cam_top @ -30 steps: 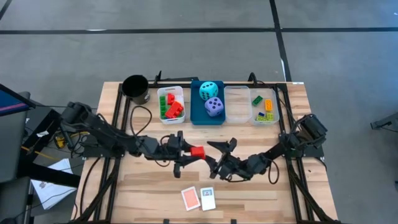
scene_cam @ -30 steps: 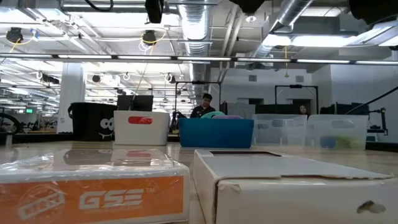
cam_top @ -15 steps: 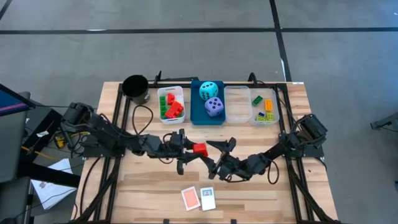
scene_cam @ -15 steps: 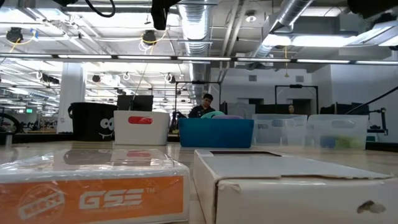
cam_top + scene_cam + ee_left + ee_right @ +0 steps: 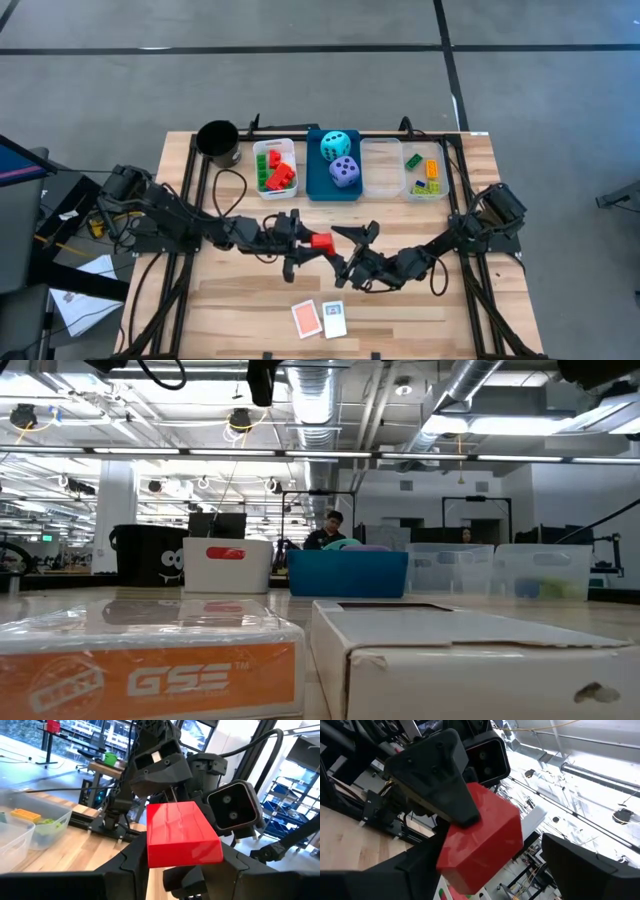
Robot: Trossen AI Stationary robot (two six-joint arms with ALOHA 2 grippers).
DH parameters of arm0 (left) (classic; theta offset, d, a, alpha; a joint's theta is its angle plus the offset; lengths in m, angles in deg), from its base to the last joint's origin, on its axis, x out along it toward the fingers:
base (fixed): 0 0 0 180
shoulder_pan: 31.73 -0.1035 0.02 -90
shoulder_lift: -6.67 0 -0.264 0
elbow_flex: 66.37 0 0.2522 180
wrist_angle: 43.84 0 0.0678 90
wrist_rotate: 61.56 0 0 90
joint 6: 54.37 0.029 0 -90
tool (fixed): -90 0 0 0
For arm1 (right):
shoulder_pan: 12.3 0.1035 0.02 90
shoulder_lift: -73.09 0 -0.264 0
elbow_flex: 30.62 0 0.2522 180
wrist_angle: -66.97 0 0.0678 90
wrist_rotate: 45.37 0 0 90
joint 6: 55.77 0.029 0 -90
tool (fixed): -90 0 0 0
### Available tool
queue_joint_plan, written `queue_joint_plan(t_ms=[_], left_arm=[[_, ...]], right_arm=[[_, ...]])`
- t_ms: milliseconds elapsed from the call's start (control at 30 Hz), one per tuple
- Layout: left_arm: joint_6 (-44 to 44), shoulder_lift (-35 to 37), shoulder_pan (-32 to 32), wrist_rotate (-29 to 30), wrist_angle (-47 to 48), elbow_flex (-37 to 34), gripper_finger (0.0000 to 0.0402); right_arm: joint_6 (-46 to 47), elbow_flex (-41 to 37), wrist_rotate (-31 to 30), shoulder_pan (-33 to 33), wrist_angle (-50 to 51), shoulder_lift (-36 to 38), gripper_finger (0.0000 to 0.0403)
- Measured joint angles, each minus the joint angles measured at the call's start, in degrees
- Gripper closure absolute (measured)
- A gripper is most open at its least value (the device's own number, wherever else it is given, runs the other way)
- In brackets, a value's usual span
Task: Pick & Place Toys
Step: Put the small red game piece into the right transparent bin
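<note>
Left hand [image 5: 303, 247], gripping red brick [image 5: 321, 241], has edged toward spread-open right hand [image 5: 350, 252]

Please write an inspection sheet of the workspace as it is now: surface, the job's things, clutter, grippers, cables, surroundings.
Surface: wooden table.
Job's things: red brick in mid-air between both arms; cyan die and purple die in blue bin; two small boxes near front edge.
Clutter: black cup.
Grippers: left gripper shut on the red brick; right gripper open around it.
Cables: black cable looping by left arm.
Surroundings: person beyond the table.
</note>
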Motion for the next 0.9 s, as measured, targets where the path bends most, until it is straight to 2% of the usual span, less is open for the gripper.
queue_joint_plan(t_ms=[200,667,900], left_arm=[[-0.12,0.00,-0.01,0.03,0.00,0.00,0.0271],[-2.51,0.05,-0.05,0.37,1.07,0.04,0.0271],[-2.95,0.20,-0.15,-0.20,1.38,0.17,0.0271]], right_arm=[[0.02,0.00,0.07,0.00,0.00,0.00,0.0103],[-2.42,0.27,2.01,1.63,-0.01,-0.06,0.0231],[-2.73,1.18,1.88,2.36,0.04,-0.11,0.0242]])
